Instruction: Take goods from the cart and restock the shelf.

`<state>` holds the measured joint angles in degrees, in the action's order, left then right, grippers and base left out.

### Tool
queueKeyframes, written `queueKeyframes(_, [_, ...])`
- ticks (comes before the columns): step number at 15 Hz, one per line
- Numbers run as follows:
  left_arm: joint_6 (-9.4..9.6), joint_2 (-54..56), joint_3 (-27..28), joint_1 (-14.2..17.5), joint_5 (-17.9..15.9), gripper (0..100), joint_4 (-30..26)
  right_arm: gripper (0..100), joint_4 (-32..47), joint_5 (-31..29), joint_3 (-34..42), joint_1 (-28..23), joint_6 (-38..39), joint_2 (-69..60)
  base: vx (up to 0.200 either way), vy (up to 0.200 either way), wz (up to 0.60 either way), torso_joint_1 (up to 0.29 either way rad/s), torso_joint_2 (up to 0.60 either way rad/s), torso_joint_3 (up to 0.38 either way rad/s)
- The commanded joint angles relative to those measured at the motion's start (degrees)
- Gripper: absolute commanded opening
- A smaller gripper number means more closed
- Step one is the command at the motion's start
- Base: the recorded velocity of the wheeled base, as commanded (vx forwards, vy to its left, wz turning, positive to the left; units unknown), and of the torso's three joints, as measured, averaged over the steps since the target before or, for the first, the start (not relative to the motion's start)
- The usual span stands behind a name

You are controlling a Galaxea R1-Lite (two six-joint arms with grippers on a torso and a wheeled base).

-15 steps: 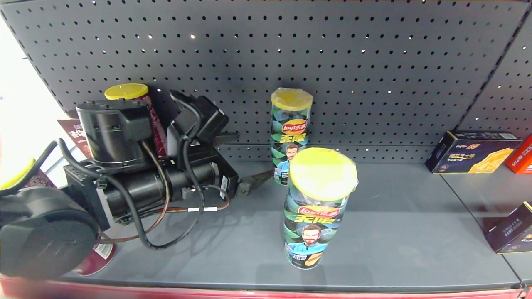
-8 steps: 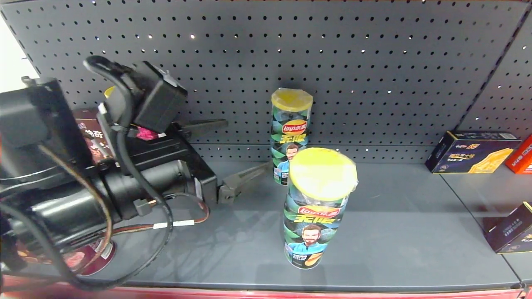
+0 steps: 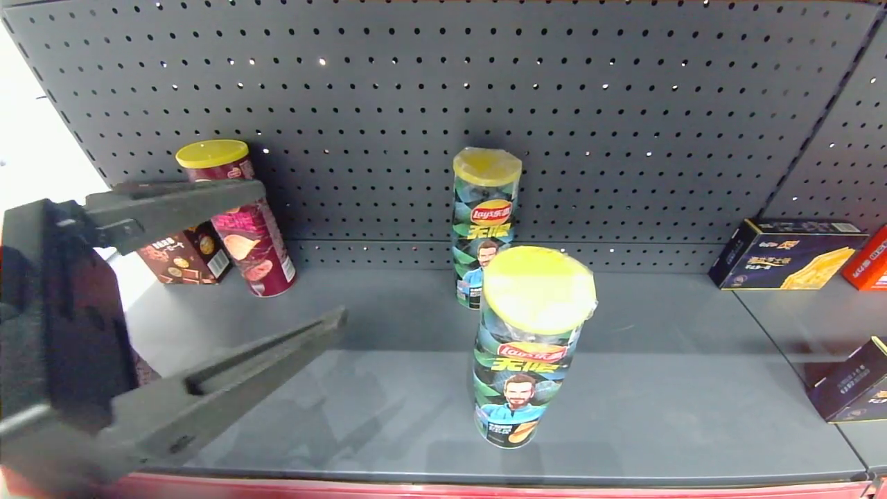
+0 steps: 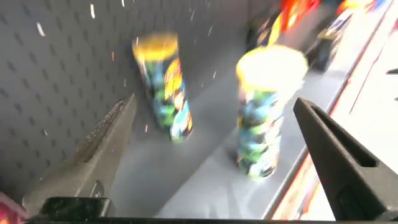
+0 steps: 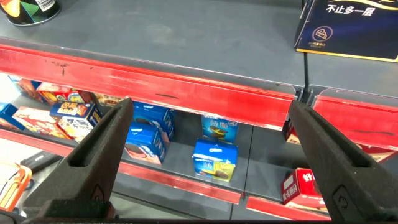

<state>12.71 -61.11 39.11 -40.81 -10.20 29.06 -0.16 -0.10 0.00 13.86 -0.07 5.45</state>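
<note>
Head view, left end of the shelf (image 3: 658, 388): the left gripper (image 3: 299, 255) hangs there with its two long fingers (image 3: 277, 346) spread wide and nothing between them. The upper finger (image 3: 180, 201) crosses in front of a maroon can (image 3: 253, 242) and a brown box (image 3: 183, 260), which stand just beside each other at the back left, against the pegboard (image 3: 624, 104). I can't tell whether it touches either one.

Two green cans with yellow lids stand upright near the middle of the shelf. The back green can (image 3: 484, 229) is close to the pegboard. The front green can (image 3: 530, 346) stands nearer the shelf's front, a little to the right and apart from the other. Both are well clear of the left gripper. In the left wrist view the same two cans show blurred beyond the parted fingers.

At the right end lies a dark blue box (image 3: 786, 253) with an orange-red box (image 3: 870, 260) just beside it, and another dark box (image 3: 849, 388) sits nearer the front.

In the right wrist view, the right gripper (image 5: 210, 104) is wide open too and holds nothing. It sits out in front of the shelf's red edge strip (image 5: 186, 78). Lower shelves behind it carry blue packets (image 5: 214, 158) and red cartons (image 5: 305, 186).
</note>
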Motion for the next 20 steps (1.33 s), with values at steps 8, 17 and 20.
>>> queueKeyframes(8, [-0.5, 28.86, -14.23, 8.82, 0.89, 100, 0.21, 100, -0.02, -0.08, 0.0, 0.03, -0.01, 0.09, 0.0, 0.0, 0.0, 0.0, 0.0, 0.0])
queueKeyframes(17, [-9.11, 56.28, -39.11, 44.77, 0.62, 100, 0.38, 100, -0.02, 0.01, 0.0, 0.03, -0.01, 0.09, 0.0, 0.0, 0.0, 0.0, 0.0, 0.0])
queueKeyframes(20, [-8.67, 58.47, -39.11, 39.67, 0.54, 100, -10.52, 100, -0.02, -0.08, 0.0, 0.03, -0.01, 0.09, 0.0, 0.0, 0.0, 0.0, 0.0, 0.0])
